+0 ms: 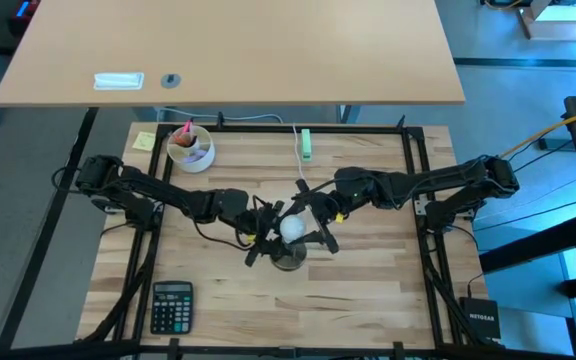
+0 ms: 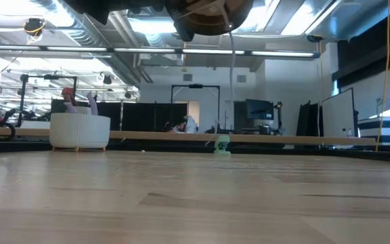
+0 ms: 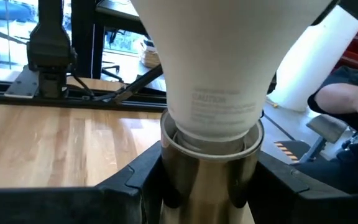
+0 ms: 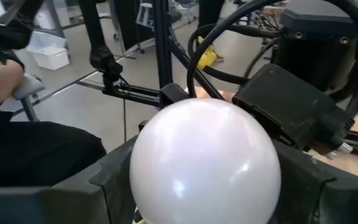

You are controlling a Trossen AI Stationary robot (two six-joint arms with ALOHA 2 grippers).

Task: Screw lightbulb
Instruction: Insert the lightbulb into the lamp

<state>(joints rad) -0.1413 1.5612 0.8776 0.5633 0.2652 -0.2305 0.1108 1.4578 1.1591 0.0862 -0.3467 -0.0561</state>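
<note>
Left wrist view: lightbulb (image 3: 219, 81) (printed "CAUTION") in socket (image 3: 210, 177) — left gripper (image 3: 207, 186) clamps socket, right gripper (image 4: 204, 180) clamps bulb.

White lightbulb (image 1: 293, 227), brassy-metal socket (image 3: 209, 180), pale wood table (image 1: 368, 290), white cup (image 1: 190, 148), black calculator (image 1: 171, 306).

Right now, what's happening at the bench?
Both arms meet mid-table over a lamp socket. The left end effector clamps the metal socket, and the right end effector grips the round head of the lightbulb. The bulb's base sits in the socket's mouth; how far it is threaded isn't visible. A white cup and calculator sit aside.
</note>
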